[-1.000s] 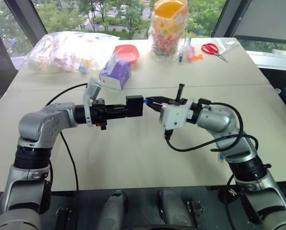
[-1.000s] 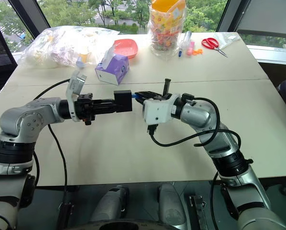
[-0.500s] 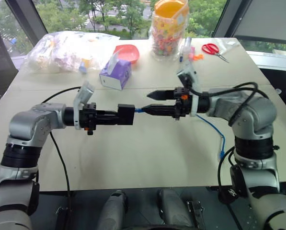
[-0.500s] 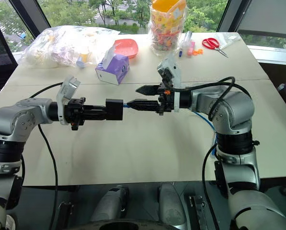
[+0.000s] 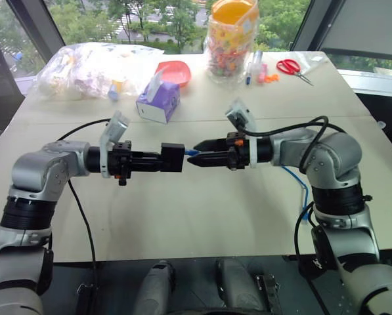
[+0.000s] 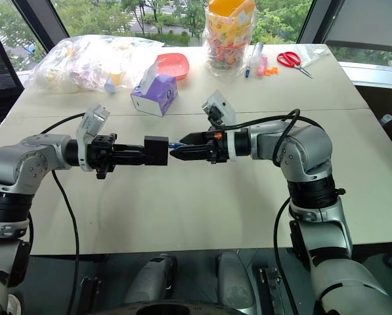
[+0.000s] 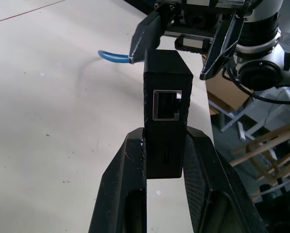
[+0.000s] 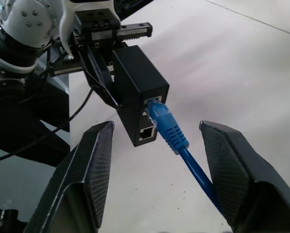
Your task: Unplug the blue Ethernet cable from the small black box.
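Right wrist view: blue Ethernet cable (image 8: pixel 166 127) plugged in.

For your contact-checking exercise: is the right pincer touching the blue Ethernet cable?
Apart. The right wrist view shows the right pincer open, the blue Ethernet cable running between its fingers with gaps either side.

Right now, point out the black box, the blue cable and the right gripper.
black box (image 8: pixel 135 92), right wrist view, on its top face.
blue cable (image 8: pixel 168 128), right wrist view, on the plug boot at the socket.
right gripper (image 8: pixel 157 170), right wrist view, midway between its open fingertips.
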`<action>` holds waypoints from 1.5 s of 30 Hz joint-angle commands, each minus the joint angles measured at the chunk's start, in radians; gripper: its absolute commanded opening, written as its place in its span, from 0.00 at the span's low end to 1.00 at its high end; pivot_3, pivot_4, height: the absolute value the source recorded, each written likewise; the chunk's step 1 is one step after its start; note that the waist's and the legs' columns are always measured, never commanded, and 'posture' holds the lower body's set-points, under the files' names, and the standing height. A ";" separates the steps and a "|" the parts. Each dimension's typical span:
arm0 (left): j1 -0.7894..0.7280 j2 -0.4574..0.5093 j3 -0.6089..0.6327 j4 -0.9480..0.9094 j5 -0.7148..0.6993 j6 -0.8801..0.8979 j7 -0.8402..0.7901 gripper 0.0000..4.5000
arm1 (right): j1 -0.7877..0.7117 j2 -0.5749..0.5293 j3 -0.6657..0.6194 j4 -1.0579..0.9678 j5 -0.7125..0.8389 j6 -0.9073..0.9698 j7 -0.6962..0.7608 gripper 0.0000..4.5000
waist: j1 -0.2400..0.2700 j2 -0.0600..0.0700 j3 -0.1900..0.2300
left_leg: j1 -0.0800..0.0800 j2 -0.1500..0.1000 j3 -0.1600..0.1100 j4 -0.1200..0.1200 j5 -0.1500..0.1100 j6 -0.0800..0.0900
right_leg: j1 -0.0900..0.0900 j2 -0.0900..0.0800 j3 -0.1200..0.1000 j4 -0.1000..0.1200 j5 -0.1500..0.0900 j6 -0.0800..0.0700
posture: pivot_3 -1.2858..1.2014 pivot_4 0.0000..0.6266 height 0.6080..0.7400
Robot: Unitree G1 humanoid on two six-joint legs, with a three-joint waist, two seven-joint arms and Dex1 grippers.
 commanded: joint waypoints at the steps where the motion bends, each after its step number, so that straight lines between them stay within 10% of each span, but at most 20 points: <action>1: -0.007 0.006 0.026 -0.034 -0.008 -0.012 0.000 0.10 | -0.031 -0.007 -0.002 -0.011 0.023 -0.008 0.004 0.59 | 0.000 0.000 0.000 | 0.000 0.000 0.000 0.000 0.000 0.000 | 0.000 0.000 0.000 0.000 0.000 0.000 | 0.52 0.24 1.00; 3: -0.007 0.002 0.025 -0.038 -0.009 -0.011 0.005 0.10 | -0.033 -0.008 0.007 -0.009 0.018 -0.013 0.003 0.45 | 0.000 0.000 0.000 | 0.000 0.000 0.000 0.000 0.000 0.000 | 0.000 0.000 0.000 0.000 0.000 0.000 | 0.52 0.24 1.00; 21: 0.009 0.011 0.019 -0.069 -0.007 -0.009 0.007 0.10 | -0.044 -0.014 0.016 -0.001 0.032 -0.018 0.014 0.45 | 0.000 0.000 0.000 | 0.000 0.000 0.000 0.000 0.000 0.000 | 0.000 0.000 0.000 0.000 0.000 0.000 | 0.52 0.24 1.00; 27: 0.003 0.010 0.019 -0.068 -0.007 -0.008 0.005 0.10 | -0.038 -0.023 0.022 -0.008 0.038 -0.020 0.019 0.03 | 0.000 0.000 0.000 | 0.000 0.000 0.000 0.000 0.000 0.000 | 0.000 0.000 0.000 0.000 0.000 0.000 | 0.52 0.24 1.00; 45: 0.009 0.044 0.071 -0.087 -0.057 0.053 -0.004 0.10 | 0.040 -0.195 0.192 0.032 -0.180 -0.303 0.090 0.03 | 0.000 0.000 0.000 | 0.000 0.000 0.000 0.000 0.000 0.000 | 0.000 0.000 0.000 0.000 0.000 0.000 | 0.52 0.24 1.00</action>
